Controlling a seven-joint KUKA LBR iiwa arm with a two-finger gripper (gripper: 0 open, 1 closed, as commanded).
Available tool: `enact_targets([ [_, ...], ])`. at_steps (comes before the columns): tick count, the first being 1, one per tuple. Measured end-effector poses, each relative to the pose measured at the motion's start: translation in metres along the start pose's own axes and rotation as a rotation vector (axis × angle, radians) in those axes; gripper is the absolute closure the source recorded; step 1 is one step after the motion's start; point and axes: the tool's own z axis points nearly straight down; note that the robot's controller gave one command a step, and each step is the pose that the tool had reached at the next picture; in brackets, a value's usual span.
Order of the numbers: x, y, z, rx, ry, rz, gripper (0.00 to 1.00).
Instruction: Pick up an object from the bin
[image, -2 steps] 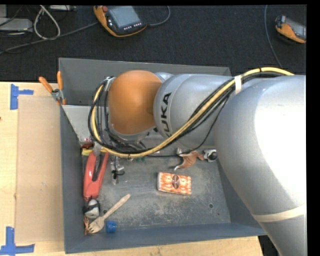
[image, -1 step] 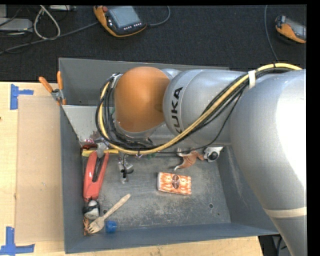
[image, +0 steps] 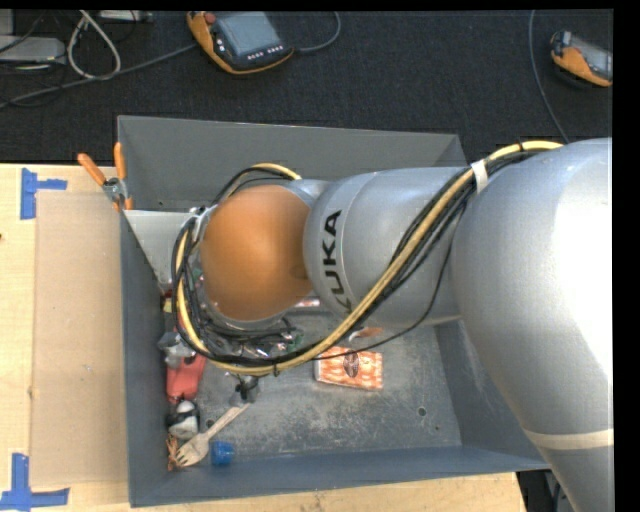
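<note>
**Arm low in the bin, its grip hidden under the wrist**

The KUKA arm (image: 400, 230) reaches in from the right and hangs low over the left half of the grey bin (image: 290, 150). Its rounded orange cover (image: 250, 260) and a loop of yellow and black cables (image: 186, 300) screen most of what lies beneath. Of the gripper (image: 243, 386) only a dark tip shows below the wrist, and whether it is open or closed, or has hold of anything, cannot be told.

That tip sits near the bin floor, just above the handle end of a pale fork (image: 212, 430), which lies slanting toward the front-left corner. A red object (image: 185, 378) lies just to the tip's left, against the left wall. An orange-and-white packet (image: 350, 370) lies flat on the floor to its right, partly under the arm. Whether the tip touches the fork or the floor is not clear.

Near the fork's head, a black-and-white object (image: 183, 418) rests by the wall, and a small blue cap (image: 221, 454) lies just beside the fork.
</note>
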Motion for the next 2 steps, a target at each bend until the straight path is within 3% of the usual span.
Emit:
enact_targets([
  [1,-0.006,-0.076,0.03,0.011,-0.017,-0.112,0.0],
  [2,-0.02,-0.017,0.033,-0.005,-0.005,-0.438,1.0],
])
